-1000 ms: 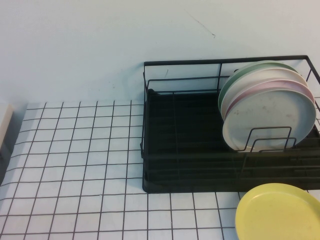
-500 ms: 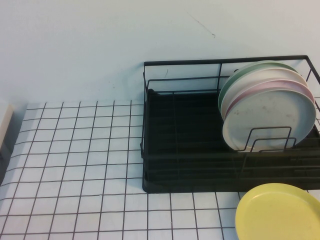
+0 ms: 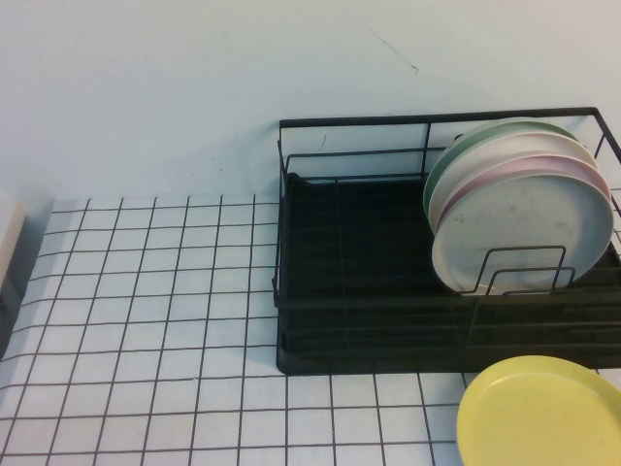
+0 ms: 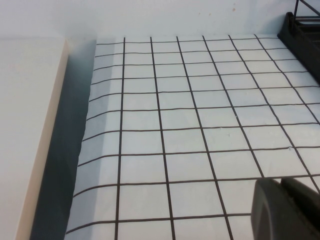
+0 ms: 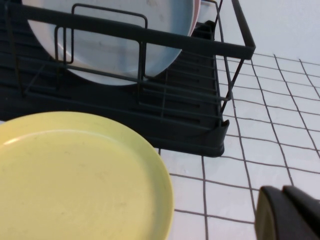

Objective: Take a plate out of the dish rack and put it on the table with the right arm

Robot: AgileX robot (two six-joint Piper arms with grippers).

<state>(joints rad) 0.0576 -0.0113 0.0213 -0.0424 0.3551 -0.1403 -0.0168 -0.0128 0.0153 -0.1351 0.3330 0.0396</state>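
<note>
The yellow plate [image 3: 543, 413] lies flat on the gridded white table [image 3: 146, 320], just in front of the black dish rack [image 3: 349, 291], at the table's near right. It fills the near part of the right wrist view [image 5: 75, 180], with the rack [image 5: 190, 125] behind it. My right gripper [image 5: 282, 190] is shut and empty, low over the table, to the side of the plate and clear of it. My left gripper [image 4: 281, 181] is shut and empty over bare table [image 4: 190, 120] far to the left. Neither gripper shows in the high view.
Several plates stand upright at the rack's right end: pale blue [image 3: 529, 233] in front, then pink [image 3: 529, 168], off-white and green [image 3: 466, 148]. The rack's left part holds nothing. An off-white block [image 4: 25, 125] borders the table's left edge.
</note>
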